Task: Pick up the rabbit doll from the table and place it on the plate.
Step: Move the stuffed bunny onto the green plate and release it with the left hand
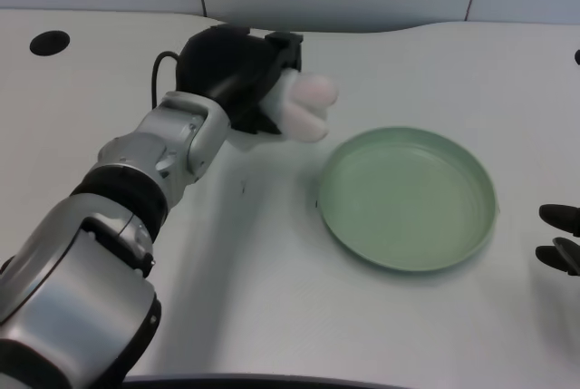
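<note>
My left hand reaches over the table's far middle and grips the rabbit doll, a white and pink soft toy. The doll sticks out to the right of the black fingers, and part of it is hidden inside the hand. It is off the table. The green plate lies to the right of centre, holding nothing. The doll is just beyond the plate's upper left rim, not over it.
A black round hole sits in the tabletop at far left. My right hand rests at the right edge, just right of the plate. A grey wall panel runs along the table's back edge.
</note>
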You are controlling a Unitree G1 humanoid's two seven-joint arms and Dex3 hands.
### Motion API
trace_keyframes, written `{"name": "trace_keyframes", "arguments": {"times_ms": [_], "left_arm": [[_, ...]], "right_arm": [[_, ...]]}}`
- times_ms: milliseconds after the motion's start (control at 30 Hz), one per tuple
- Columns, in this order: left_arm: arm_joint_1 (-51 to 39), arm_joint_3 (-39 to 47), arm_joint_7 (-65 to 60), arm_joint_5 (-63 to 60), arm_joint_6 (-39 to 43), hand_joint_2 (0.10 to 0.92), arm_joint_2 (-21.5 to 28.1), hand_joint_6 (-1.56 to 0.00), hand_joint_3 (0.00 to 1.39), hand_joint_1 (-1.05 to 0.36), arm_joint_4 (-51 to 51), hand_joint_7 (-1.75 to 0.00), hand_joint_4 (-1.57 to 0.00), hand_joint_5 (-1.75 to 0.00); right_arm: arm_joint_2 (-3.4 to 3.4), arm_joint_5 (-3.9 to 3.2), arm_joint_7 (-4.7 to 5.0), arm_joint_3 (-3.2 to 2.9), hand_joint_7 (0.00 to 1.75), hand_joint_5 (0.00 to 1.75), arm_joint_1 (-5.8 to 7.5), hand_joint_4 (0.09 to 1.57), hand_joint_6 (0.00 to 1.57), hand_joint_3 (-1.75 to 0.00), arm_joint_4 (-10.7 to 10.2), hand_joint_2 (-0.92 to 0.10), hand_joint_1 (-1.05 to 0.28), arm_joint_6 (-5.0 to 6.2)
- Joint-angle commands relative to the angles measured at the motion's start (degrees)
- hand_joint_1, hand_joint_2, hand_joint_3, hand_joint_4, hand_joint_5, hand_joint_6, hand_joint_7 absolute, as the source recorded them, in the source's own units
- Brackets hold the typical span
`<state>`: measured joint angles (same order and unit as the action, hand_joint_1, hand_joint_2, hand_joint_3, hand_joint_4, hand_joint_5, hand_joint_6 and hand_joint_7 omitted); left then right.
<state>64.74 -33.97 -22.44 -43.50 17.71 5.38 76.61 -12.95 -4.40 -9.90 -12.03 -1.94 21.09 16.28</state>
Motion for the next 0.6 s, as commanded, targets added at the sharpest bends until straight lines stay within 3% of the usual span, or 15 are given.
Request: {"name": "trace_keyframes", "arguments": {"times_ms": [33, 133, 233, 333, 467, 600], "left_arm": [[2.2, 0.86, 2.59, 1.32, 1.3, 0.887, -2.78, -0.57, 0.04, -0.11, -0.51, -1.75, -0.82, -1.75], [3.02, 0.51, 5.37, 1.51, 2.54, 0.895, -5.86, -0.59, 0.04, -0.13, -0.79, -1.75, -0.83, -1.75], [3.6, 0.47, 7.61, 1.8, 2.78, 0.908, -8.57, -0.59, 0.05, -0.17, -0.9, -1.75, -0.83, -1.75], [3.86, 0.45, 8.67, 1.85, 2.47, 0.897, -10.98, -0.59, 0.04, -0.16, -0.96, -1.75, -0.83, -1.75], [3.54, 0.02, 9.18, 1.52, 3.08, 0.917, -13.55, -0.59, 0.05, -0.13, -0.85, -1.75, -0.82, -1.75], [3.03, -0.51, 8.88, 1.04, 2.86, 0.913, -14.45, -0.57, 0.05, -0.14, -0.54, -1.75, -0.79, -1.75]], "right_arm": [[-0.05, 0.27, 1.19, 0.17, 0.01, 0.01, 0.59, 1.05, 0.95, -0.15, -1.63, -0.92, -0.43, -2.49], [-0.31, -0.46, 0.32, 0.26, 0.0, 0.01, 0.33, 1.05, 0.95, -0.15, -1.3, -0.92, -0.43, -2.39], [-0.65, 0.02, 0.24, 0.57, 0.0, 0.01, 0.12, 1.05, 0.94, -0.15, -0.67, -0.92, -0.43, -1.44], [-0.66, 0.58, 0.47, 0.87, 0.0, 0.0, 0.06, 1.04, 0.93, -0.15, -0.66, -0.92, -0.43, -1.28], [0.04, 0.1, 0.48, 1.13, 0.0, 0.0, 0.34, 1.04, 0.93, -0.15, -1.82, -0.92, -0.43, -2.41], [0.31, 0.86, 0.8, 1.68, 0.0, 0.0, 0.77, 1.04, 0.93, -0.15, -2.05, -0.92, -0.43, -1.24]]}}
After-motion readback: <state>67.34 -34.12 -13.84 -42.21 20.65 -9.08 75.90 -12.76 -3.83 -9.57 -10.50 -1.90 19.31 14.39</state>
